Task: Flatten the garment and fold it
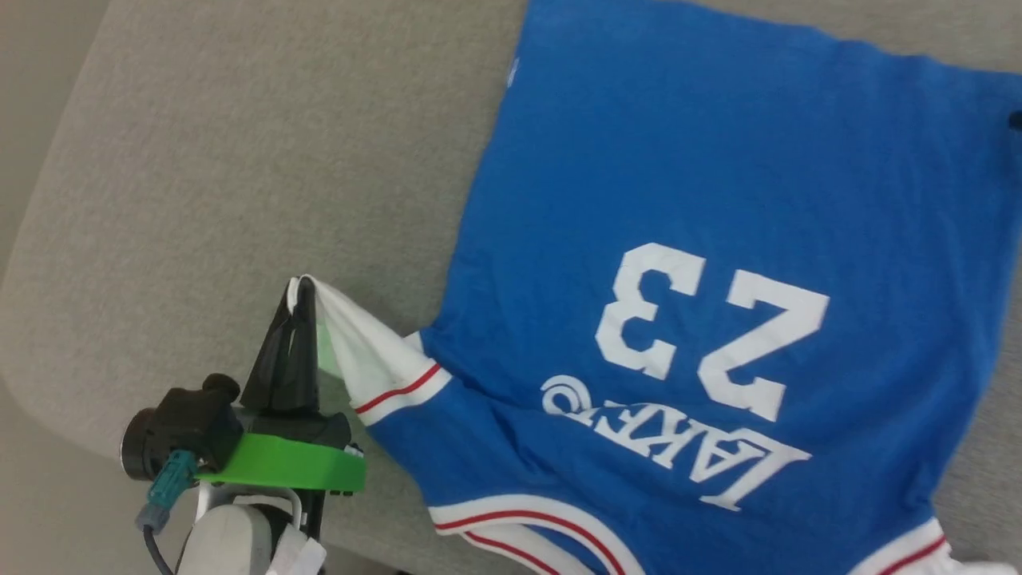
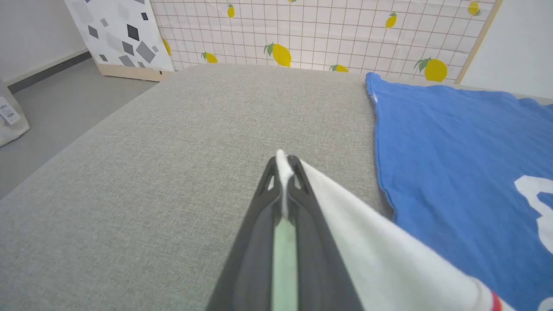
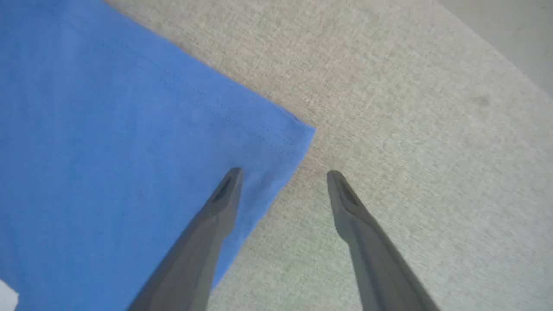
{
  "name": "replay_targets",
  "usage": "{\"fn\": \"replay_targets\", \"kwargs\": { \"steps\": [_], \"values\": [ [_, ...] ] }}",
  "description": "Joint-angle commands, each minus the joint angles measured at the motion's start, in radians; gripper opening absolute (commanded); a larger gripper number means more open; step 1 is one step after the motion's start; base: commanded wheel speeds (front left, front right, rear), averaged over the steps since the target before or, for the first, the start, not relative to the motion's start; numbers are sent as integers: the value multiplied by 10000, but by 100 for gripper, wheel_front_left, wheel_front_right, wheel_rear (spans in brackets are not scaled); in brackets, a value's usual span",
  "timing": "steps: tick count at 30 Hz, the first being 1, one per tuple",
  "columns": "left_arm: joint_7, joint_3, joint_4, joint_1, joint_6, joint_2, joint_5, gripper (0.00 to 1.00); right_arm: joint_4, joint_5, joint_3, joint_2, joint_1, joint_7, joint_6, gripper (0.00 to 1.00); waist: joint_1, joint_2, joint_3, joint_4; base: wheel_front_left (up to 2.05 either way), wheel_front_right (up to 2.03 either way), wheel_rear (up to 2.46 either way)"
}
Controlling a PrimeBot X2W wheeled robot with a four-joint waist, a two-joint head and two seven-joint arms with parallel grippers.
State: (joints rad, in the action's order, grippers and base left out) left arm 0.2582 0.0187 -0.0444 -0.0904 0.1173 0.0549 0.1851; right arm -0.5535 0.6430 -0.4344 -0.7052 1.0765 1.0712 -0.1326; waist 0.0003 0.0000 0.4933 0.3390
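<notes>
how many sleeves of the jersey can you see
2: one sleeve pinched in the left end effector; the other sleeve at the head view's bottom right edge, mostly cut off.

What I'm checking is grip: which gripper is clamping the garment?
The left gripper, shut on the garment at its white sleeve; the right gripper stands open by a blue corner.

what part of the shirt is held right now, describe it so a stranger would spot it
On the wide grey cushion lies a blue shirt with a white 23. At its side toward the robot's left, a white sleeve is drawn out to a point in the shut left gripper. Other white trim has red stripes too, but only this piece is stretched taut.
</notes>
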Motion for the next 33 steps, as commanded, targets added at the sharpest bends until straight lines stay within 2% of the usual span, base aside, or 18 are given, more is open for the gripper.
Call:
{"fn": "replay_targets", "kwargs": {
  "steps": [1,7,8,9,17,25,30,33],
  "values": [
    [36,22,-45,-182,-102,-46,81,0,-148,-78,54,80,-257,-104,19,100,-3,0,606,590,0,0,0],
    [36,101,-47,-231,-210,-46,80,0,-377,-35,-100,155,-968,-47,19,100,-3,0,597,545,0,0,0],
    [36,93,-53,-232,-220,-46,76,0,-368,27,-69,169,-1024,-72,19,35,-3,0,593,519,0,0,0],
    [36,86,-54,-233,-225,-46,70,0,-352,53,-62,160,-1060,-92,19,0,-3,0,581,499,0,0,0],
    [36,-113,57,-96,-243,-46,-150,0,-68,170,-206,102,-987,-470,19,0,-3,0,82,169,0,0,0],
    [36,-592,123,417,-185,-47,-460,0,176,986,-269,326,-850,-1670,19,0,-3,0,-1244,-444,0,0,0],
    [36,-945,168,921,-173,-47,-701,0,868,1763,-601,-112,-1076,-2214,19,0,-3,0,-2097,-1027,0,0,0],
    [36,-1165,165,1266,-166,-47,-813,0,1555,2218,-902,-594,-1379,-2491,19,0,-3,0,-2523,-1393,0,0,0]
  ]
}}
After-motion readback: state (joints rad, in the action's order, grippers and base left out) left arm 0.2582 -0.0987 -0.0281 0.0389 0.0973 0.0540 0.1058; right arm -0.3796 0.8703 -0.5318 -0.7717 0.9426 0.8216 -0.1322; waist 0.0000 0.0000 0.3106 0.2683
